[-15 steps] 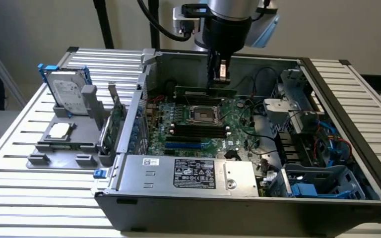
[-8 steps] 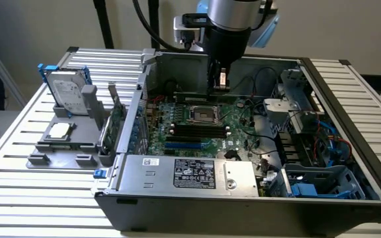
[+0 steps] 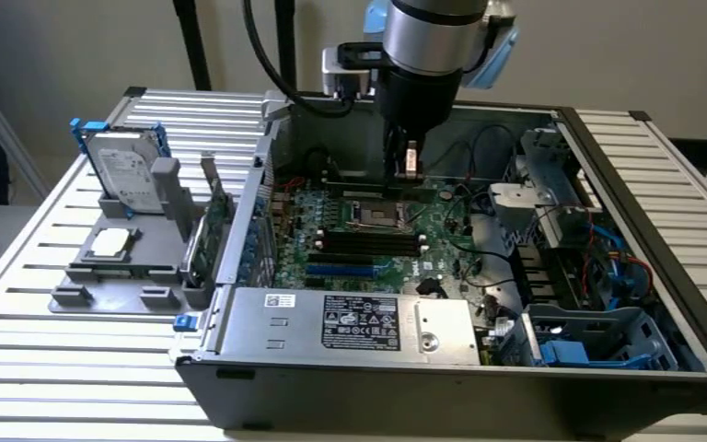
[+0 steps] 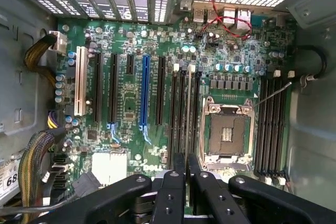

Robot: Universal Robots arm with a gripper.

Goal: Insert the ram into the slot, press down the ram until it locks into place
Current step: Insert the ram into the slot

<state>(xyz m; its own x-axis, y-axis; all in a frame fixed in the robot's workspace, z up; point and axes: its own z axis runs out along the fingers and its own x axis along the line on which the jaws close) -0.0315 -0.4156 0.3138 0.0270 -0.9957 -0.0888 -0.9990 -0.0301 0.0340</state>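
My gripper (image 3: 407,173) reaches down into the open computer case, shut on the ram (image 3: 366,188), a thin dark stick held on edge. From the wrist the ram (image 4: 187,108) shows edge-on as a thin grey line running out from between my black fingers (image 4: 170,192). It lies along a black memory slot (image 4: 181,114) in the group beside the square CPU socket (image 4: 227,135). Whether the stick sits in the slot or just above it, I cannot tell. A second group of black slots (image 4: 270,124) lies on the socket's other side, also seen as slots (image 3: 366,244).
A blue slot (image 4: 145,90) and black expansion slots lie further along the board. The power supply (image 3: 341,322) fills the case front, a drive cage (image 3: 574,221) the exterior view's right. Outside, a grey fixture (image 3: 121,267) holds a hard drive (image 3: 126,170) and a green card (image 3: 214,230).
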